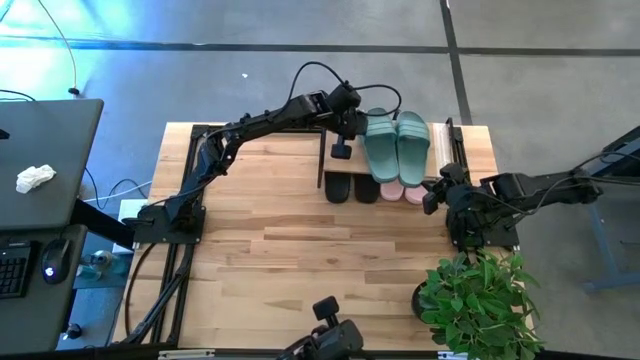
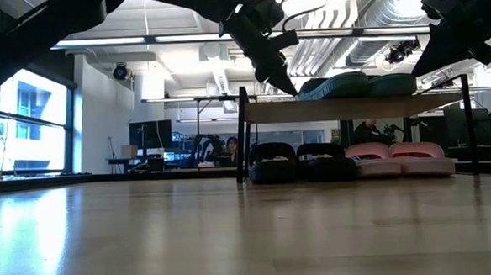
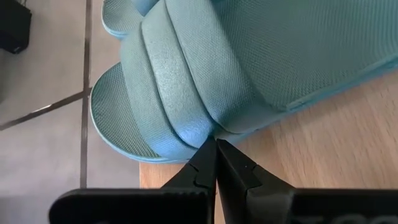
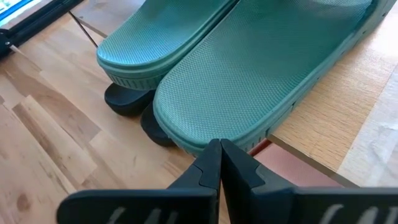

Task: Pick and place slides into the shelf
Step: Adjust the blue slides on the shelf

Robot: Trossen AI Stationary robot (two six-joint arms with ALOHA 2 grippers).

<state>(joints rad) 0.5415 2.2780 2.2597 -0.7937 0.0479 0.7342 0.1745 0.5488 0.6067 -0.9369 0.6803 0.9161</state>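
Two sage-green slides [image 1: 397, 145] lie side by side on the top board of the shelf [image 2: 353, 106]. A black pair [image 2: 302, 163] and a pink pair [image 2: 398, 158] stand under the board on the table. My left gripper [image 3: 216, 144] is shut at the left side of the left green slide [image 3: 186, 74]. My right gripper [image 4: 219, 144] is shut beside the shelf's near right corner. It points at the near end of the right green slide [image 4: 249, 74]. My left gripper meets the left green slide with its shut fingertips where the strap joins the sole [image 3: 208, 132]. It slants down from the table's far left. The slide lies flat on the board, its far end [image 3: 118, 124] hanging over the board's edge. My right gripper has its shut tips at the near end's rim [image 4: 208, 138] of the right green slide; I cannot tell whether they touch.
A potted plant [image 1: 480, 300] stands at the table's near right corner, on the near side of my right arm. A desk with a keyboard [image 1: 15, 270] stands left of the table. Bare tabletop [image 1: 300, 250] lies in front of the shelf.
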